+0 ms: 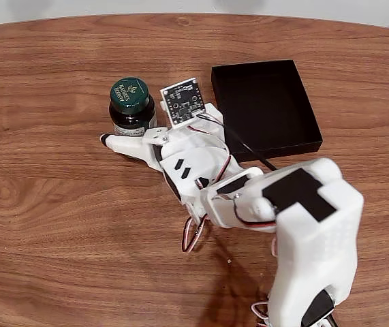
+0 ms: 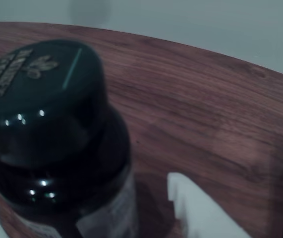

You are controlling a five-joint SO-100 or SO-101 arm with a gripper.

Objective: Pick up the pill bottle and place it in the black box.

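A glossy dark-green bottle (image 1: 132, 107), its smooth cap (image 2: 39, 94) catching pinpoint highlights, stands on a wood-grain table (image 1: 58, 204) with a soft satin sheen. The box (image 1: 266, 109) is matt black. The arm (image 1: 310, 231) is smooth white plastic with black panels; the bottle's label (image 2: 106, 213) looks papery.

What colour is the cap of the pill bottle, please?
Dark green with a pale logo, clearest in the fixed view: cap.

Count on inspection: one pill bottle (image 1: 132, 105), dark green with one screw cap, was present on one wooden table (image 1: 44, 204). One black box (image 1: 266, 109) was recorded. One white robot arm (image 1: 303, 231) carried one small circuit board (image 1: 182, 101).
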